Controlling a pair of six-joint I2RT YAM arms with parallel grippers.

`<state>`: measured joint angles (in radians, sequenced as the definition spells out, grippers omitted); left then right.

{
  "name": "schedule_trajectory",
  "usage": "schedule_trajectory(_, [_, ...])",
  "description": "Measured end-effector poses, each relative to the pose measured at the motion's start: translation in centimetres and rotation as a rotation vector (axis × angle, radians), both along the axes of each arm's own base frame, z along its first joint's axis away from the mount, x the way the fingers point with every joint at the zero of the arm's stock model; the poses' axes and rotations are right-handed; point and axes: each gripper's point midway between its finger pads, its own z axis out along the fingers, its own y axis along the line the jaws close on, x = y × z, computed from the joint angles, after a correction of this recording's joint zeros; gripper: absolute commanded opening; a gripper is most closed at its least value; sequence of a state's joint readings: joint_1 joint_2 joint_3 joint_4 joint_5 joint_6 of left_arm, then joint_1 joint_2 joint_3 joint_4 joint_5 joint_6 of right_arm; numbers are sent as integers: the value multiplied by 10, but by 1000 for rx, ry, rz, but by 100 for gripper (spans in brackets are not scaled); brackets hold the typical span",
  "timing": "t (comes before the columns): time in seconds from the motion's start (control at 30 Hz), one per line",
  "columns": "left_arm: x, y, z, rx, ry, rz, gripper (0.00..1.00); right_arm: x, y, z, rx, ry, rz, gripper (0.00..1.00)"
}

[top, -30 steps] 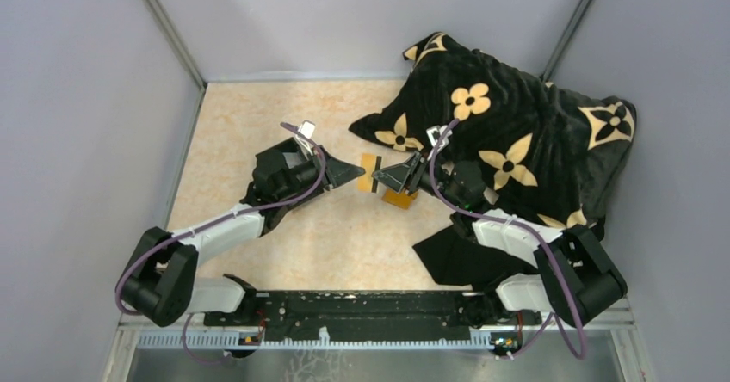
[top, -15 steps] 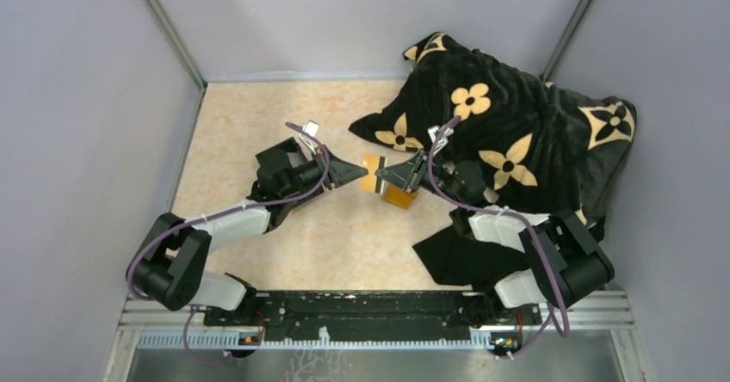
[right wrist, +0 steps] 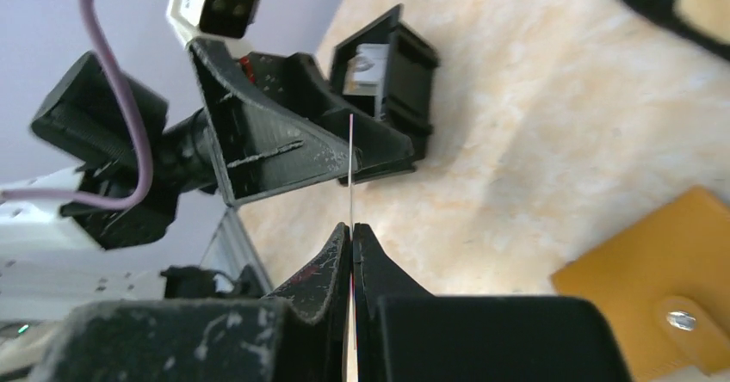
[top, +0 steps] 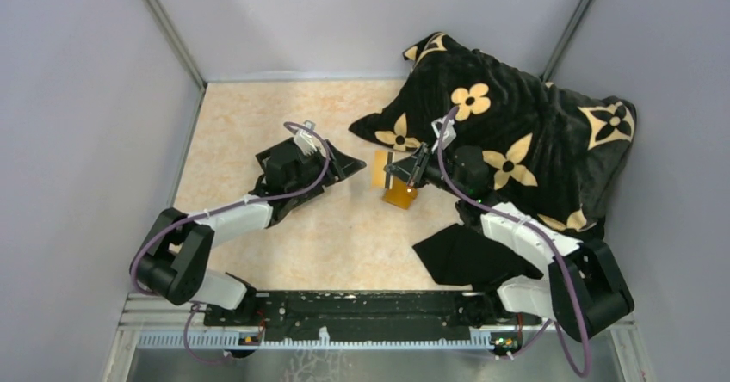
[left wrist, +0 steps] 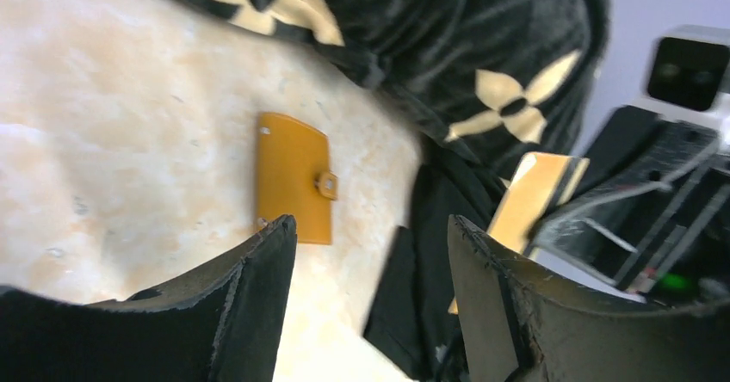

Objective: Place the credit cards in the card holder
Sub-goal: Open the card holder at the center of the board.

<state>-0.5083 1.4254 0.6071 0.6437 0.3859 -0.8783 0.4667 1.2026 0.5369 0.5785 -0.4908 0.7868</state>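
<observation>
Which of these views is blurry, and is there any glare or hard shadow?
Left wrist view: blurred throughout, with the card holder and the blanket soft-edged. Right wrist view: sharper, with the credit card seen edge-on as a thin bright line between the right fingers; the background is slightly soft. Top external view: even light, faint shadows, no glare.

The card holder [top: 399, 196] lies on the table [top: 250, 124] before the blanket [top: 525, 132], the card [top: 380, 168] seemingly raised just left of it.
</observation>
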Motion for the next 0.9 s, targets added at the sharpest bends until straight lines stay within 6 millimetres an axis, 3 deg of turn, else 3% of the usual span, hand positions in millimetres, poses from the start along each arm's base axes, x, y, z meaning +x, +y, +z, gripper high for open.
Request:
schedule_trajectory(0.23, [30, -2, -27, 171, -29, 95, 50, 37, -24, -5, -244, 95, -189, 0])
schedule_trajectory(0.47, [38, -25, -54, 361, -96, 65, 38, 67, -42, -47, -521, 274, -302, 0])
schedule_trajectory(0.67, [39, -28, -82, 499, -128, 40, 30, 70, -38, -81, -722, 371, -298, 0])
schedule_trajectory(0.9, [34, -30, -103, 573, -143, 4, 29, 67, -28, -101, -852, 414, -275, 0])
